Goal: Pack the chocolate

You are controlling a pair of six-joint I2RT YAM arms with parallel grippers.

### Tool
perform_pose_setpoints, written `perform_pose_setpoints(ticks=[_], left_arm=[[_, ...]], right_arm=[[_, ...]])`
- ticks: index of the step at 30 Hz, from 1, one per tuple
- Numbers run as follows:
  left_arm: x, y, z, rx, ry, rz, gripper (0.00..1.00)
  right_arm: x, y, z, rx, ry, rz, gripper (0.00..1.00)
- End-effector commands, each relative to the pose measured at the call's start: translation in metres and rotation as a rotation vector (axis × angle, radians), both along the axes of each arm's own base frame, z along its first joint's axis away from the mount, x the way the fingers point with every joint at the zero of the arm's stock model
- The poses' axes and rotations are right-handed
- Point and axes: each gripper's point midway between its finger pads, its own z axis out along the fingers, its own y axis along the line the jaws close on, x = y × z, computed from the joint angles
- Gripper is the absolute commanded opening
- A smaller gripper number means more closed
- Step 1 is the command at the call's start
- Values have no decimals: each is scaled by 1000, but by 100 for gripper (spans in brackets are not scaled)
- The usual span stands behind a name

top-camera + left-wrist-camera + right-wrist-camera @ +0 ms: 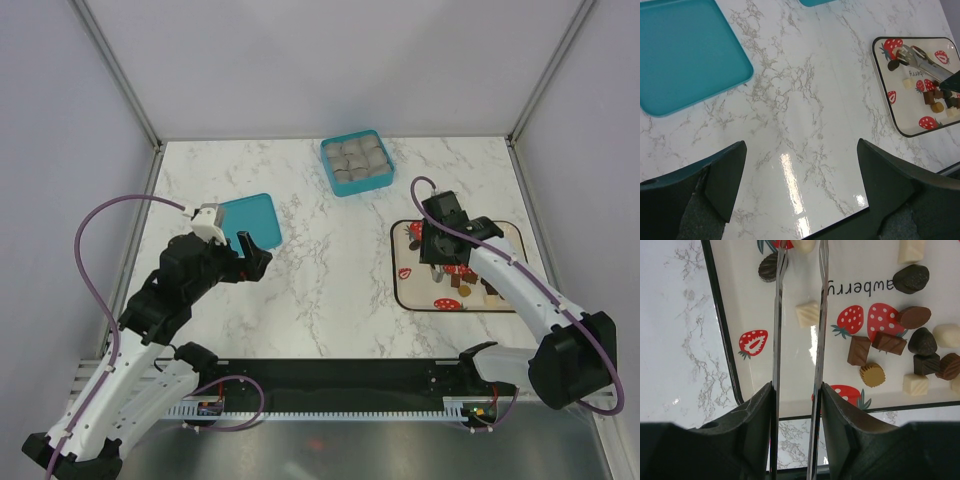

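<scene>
Over the tray (750, 300), right gripper (796, 390) pinching tongs (776, 315), chocolate (873, 375) scattered on tray, left gripper (800, 150) well off it, wide open, empty

Both arms built from white shell links w/ black joint housings & black bases: L arm (150, 335), R arm (515, 280). Thin purple cable arcs off each, L cable (80, 240) & R cable (414, 192); small white/grey cam block (208, 220) sits at L wrist. L gripper (805, 190) & R gripper (797, 427) have matte dark-grey plastic fingers (725, 180), broad, wedge-shaped, smooth-faced, no visible markings.
</scene>
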Motion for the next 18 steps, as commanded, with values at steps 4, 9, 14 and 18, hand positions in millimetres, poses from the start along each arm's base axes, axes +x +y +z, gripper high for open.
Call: perform_pose_setpoints(ticks=[4, 9, 14, 18], left_arm=[[3, -1, 9, 15, -37, -23, 99], [3, -2, 9, 14, -35, -23, 99], [2, -1, 10, 13, -41, -20, 99], [2, -1, 9, 14, -38, -20, 99]], right_arm=[[7, 8, -7, 33, -10, 36, 48], [9, 7, -11, 20, 0, 36, 47], [12, 4, -14, 10, 1, 38, 45], [15, 4, -13, 8, 3, 46, 43]])
